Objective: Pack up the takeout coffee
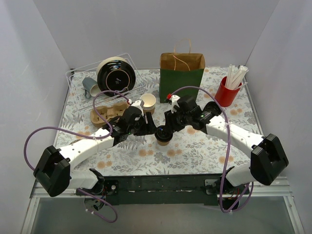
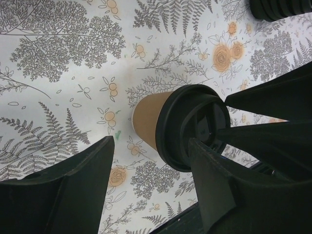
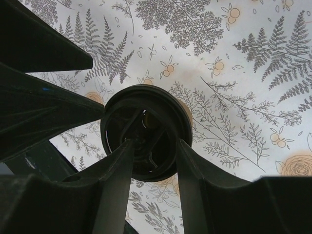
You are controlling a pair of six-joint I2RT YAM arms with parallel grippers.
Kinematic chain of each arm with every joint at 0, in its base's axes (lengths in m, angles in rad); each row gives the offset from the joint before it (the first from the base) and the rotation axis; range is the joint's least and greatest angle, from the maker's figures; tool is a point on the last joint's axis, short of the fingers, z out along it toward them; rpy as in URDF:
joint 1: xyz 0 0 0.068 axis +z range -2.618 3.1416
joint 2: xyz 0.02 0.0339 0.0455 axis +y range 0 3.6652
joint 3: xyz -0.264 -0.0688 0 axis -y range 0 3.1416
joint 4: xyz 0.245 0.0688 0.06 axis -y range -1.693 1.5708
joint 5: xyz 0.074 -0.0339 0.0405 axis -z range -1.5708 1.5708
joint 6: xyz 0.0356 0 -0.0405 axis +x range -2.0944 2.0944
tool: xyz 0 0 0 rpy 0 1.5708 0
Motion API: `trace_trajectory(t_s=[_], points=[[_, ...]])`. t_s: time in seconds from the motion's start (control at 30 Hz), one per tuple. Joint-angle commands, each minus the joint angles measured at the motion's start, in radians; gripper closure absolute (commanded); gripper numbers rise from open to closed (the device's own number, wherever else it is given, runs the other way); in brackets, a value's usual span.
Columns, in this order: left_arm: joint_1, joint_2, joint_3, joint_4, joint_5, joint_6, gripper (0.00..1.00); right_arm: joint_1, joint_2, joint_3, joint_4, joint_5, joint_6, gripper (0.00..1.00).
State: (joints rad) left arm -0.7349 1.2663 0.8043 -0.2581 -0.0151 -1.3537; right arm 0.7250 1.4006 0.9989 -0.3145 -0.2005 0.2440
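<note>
The takeout coffee (image 1: 163,134), a small tan cup with a black sip lid, stands upright on the floral mat between my two grippers. My left gripper (image 1: 147,128) is open and empty just left of it. In the left wrist view the cup (image 2: 148,119) stands beyond the gripper (image 2: 151,144), its lid (image 2: 180,122) partly behind the right finger. My right gripper (image 1: 169,125) hovers over the lid. In the right wrist view its gripper (image 3: 153,146) has the fingers a little apart, tips over the lid's (image 3: 146,105) top, not around its sides. The green-and-brown paper bag (image 1: 182,78) stands open behind.
A stack of lidless tan cups (image 1: 148,102) and a cardboard cup carrier (image 1: 105,115) sit behind my left gripper. A wire rack (image 1: 78,78) with a black plate (image 1: 115,76) and a grey mug (image 1: 89,86) is at the back left. A red cup of straws (image 1: 227,91) is at the back right.
</note>
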Motion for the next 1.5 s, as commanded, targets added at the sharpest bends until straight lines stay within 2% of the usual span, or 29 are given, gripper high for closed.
trace_trajectory(t_s=[0.0, 0.3, 0.7, 0.9, 1.07, 1.47], points=[[0.003, -0.001, -0.024, 0.023, 0.009, 0.001, 0.39, 0.03, 0.021, 0.024, 0.009, 0.05, 0.008, 0.53], [0.003, 0.015, -0.054, 0.04, 0.004, 0.001, 0.39, 0.076, 0.047, 0.044, -0.046, 0.165, -0.02, 0.56], [0.003, 0.018, -0.1, 0.019, -0.054, -0.013, 0.42, 0.085, 0.08, -0.008, -0.046, 0.185, -0.043, 0.65], [0.003, -0.036, -0.102, 0.031, -0.034, -0.01, 0.4, 0.085, 0.083, -0.014, -0.051, 0.188, -0.054, 0.66], [0.011, -0.099, -0.038, 0.02, -0.017, -0.025, 0.4, 0.085, 0.078, -0.002, -0.06, 0.191, -0.06, 0.66], [0.022, -0.058, -0.039, 0.013, 0.006, -0.03, 0.56, 0.085, 0.086, 0.023, -0.066, 0.184, -0.068, 0.67]])
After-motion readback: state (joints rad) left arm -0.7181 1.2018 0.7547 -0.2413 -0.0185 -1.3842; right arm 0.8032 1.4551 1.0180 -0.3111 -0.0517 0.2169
